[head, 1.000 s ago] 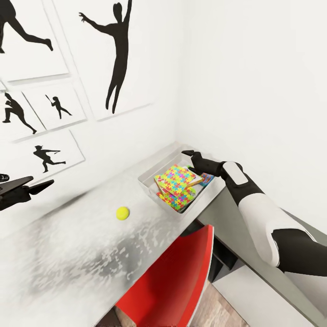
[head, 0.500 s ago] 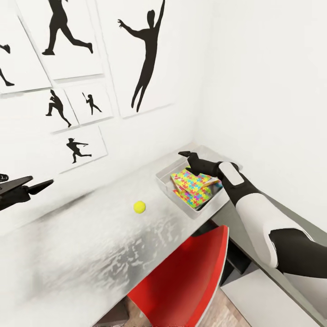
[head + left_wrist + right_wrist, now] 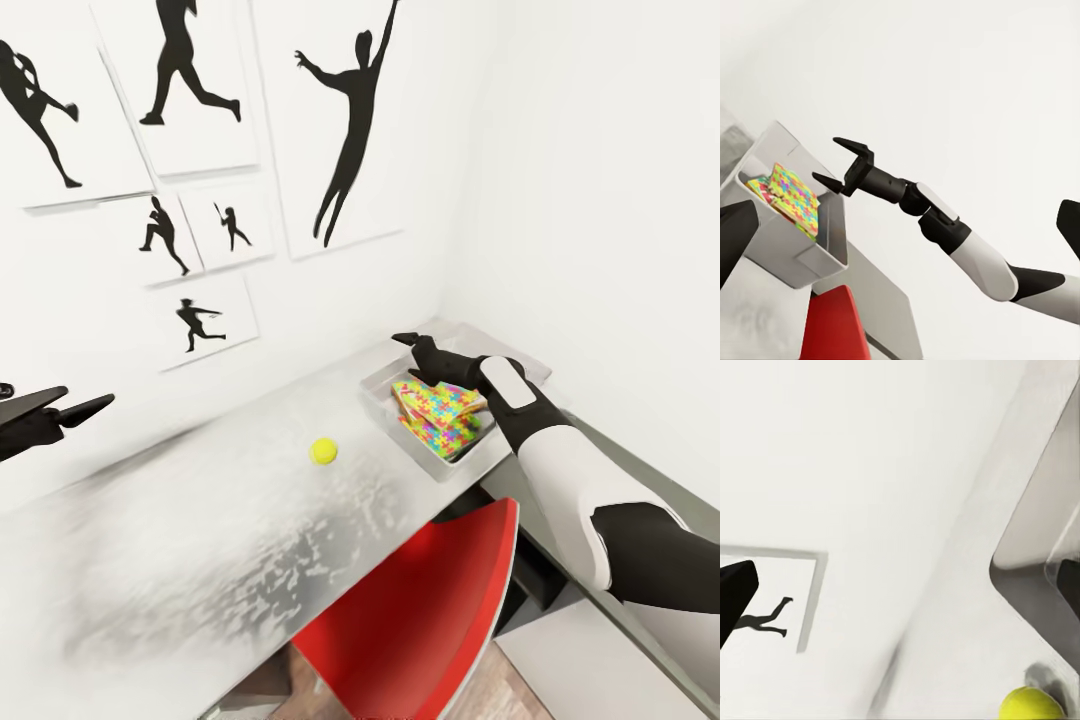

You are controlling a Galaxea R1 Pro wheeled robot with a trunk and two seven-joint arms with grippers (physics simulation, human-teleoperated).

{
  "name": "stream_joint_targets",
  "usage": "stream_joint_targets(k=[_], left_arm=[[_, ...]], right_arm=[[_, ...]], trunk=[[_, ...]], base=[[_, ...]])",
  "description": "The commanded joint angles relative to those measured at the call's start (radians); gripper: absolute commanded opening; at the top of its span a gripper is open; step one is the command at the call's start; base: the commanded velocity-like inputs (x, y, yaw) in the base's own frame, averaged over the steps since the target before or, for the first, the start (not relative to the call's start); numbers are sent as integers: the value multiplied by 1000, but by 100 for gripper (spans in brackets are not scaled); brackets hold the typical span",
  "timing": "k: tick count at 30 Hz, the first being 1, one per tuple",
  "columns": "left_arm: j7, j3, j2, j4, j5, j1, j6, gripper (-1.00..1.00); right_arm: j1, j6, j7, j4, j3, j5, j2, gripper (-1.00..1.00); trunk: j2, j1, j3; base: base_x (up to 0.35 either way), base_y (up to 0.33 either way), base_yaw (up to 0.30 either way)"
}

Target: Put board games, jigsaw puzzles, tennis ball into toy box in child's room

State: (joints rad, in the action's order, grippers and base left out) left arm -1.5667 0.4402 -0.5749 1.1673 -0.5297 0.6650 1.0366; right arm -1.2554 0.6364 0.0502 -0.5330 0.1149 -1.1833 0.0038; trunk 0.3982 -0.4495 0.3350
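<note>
While my right tool (image 3: 838, 160) hangs wide above the toy box (image 3: 385, 408), the tennis ball (image 3: 323, 452) sits on the counter (image 3: 200, 530); my left tool (image 3: 75, 410) is open and empty.

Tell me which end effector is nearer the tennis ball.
Right. The right end effector hovers over the toy box, just beyond the tennis ball. The left end effector hangs far off over the table's other end.

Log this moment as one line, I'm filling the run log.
right gripper: open, empty, above toy box | jigsaw puzzles: in box | tennis ball: on table | left gripper: empty
</note>
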Motion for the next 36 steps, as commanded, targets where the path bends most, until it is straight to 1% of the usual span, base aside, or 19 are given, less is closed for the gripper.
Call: stream_joint_targets(k=[1, 6, 16, 25, 29, 36], left_arm=[[-4, 0, 0, 0, 1, 1, 11, 100], [-4, 0, 0, 0, 1, 1, 11, 100], [-4, 0, 0, 0, -1, 0, 11, 100], [-4, 0, 0, 0, -2, 1, 11, 100], [-4, 0, 0, 0, -2, 1, 11, 100], [-4, 1, 0, 0, -1, 1, 11, 100]], right_arm=[[-1, 2, 5, 1, 1, 5, 1, 100], [-1, 2, 5, 1, 2, 5, 5, 100], [-1, 3, 1, 1, 2, 5, 9, 100], [-1, 3, -37, -12, 2, 5, 26, 100], [-1, 3, -50, -31, 3, 5, 28, 100], [-1, 3, -58, -41, 7, 5, 29, 100]], trunk=[[2, 0, 1], [2, 0, -2], [2, 0, -3], [2, 0, -3], [2, 0, -5], [2, 0, -10]], base=[[-37, 21, 196], [-17, 9, 118], [-128, 1, 8], [-81, 15, 7], [-63, 33, 140], [-11, 6, 231]])
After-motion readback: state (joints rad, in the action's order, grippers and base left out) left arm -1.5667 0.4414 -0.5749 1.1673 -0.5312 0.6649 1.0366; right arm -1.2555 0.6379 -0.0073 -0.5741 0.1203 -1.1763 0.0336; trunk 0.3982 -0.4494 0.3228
